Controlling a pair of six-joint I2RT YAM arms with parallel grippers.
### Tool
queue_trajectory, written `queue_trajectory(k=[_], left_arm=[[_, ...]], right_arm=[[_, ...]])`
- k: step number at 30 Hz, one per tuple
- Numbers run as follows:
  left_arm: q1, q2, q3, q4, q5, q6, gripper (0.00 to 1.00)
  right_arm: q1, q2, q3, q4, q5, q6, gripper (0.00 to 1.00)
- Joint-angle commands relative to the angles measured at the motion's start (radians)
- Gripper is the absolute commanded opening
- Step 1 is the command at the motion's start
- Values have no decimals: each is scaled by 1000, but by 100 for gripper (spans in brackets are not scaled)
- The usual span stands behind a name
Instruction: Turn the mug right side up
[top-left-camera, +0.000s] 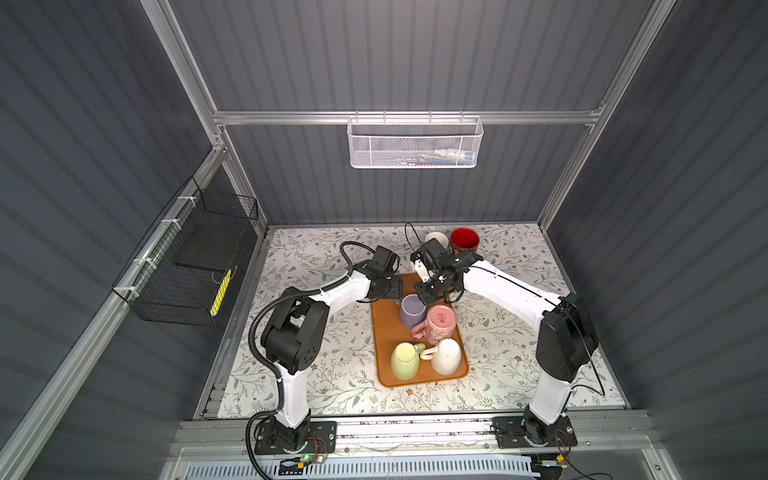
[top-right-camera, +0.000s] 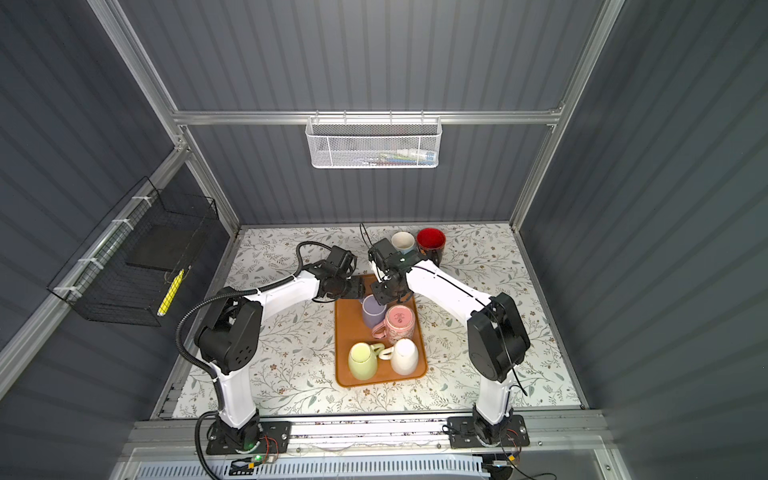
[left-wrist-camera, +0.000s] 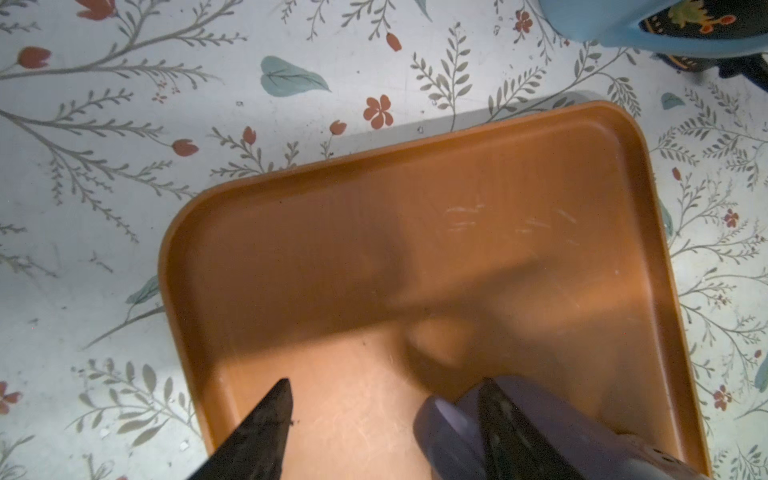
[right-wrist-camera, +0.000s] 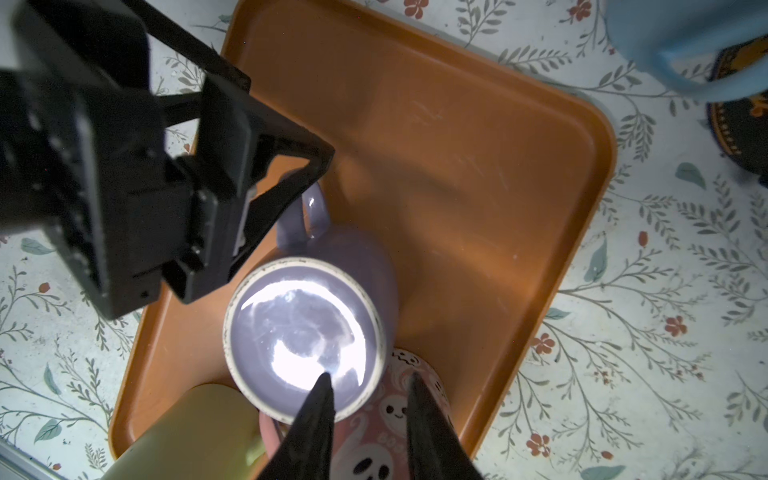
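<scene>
Four mugs stand on an orange tray (top-left-camera: 384, 332); both claws hang over one end of it, tips close together. The purple mug (top-left-camera: 411, 311) is the nearest thing to either claw: it sits upside down on the tray, glossy base facing up, directly below the right claw (right-wrist-camera: 370, 378) and just beside the left claw (left-wrist-camera: 385, 386); its handle (left-wrist-camera: 440, 415) points toward the left claw.

The left claw is released, its fingers spread wide over bare tray; the handle lies inside the gap, just beside one finger and well apart from the other.

The right claw's fingers stand a narrow gap apart with nothing clamped between them; one fingertip (right-wrist-camera: 322, 386) lies over the rim of the upturned base, the other over a pink ghost-printed mug (right-wrist-camera: 374, 440); whether either tip touches the ceramic is unclear from this angle.

The pink mug rests against the purple mug's side, below the right claw on the side toward its arm's base; a yellow-green mug (top-left-camera: 405, 359) and a white mug (top-left-camera: 446, 355) stand further from both claws, toward the arm bases.

Beyond the claws, off the tray on the floral tablecloth (top-left-camera: 311, 374), stand a pale blue mug (top-left-camera: 436, 240) and a red-lined dark mug (top-left-camera: 464, 240), both mouth up.
</scene>
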Motion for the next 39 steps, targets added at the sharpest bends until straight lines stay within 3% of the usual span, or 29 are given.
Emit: queue_trajectory(k=[1,22,29,33,39], left_arm=[[-3,19,23,-31,16,24,69],[-31,-247,-319,93,16,-76,53],[-63,-317,-408,129,11,-107,50],[-79,-347,-450,141,6,-121,49],[-81,-403,-464,107,-40,-107,52]], right_arm=[[0,11,2,-14,-1,-6,31],[17,48,22,-13,-3,2,30],[20,23,28,-37,9,-3,42],[24,2,20,-44,8,-2,54],[32,-32,15,-52,-10,0,61]])
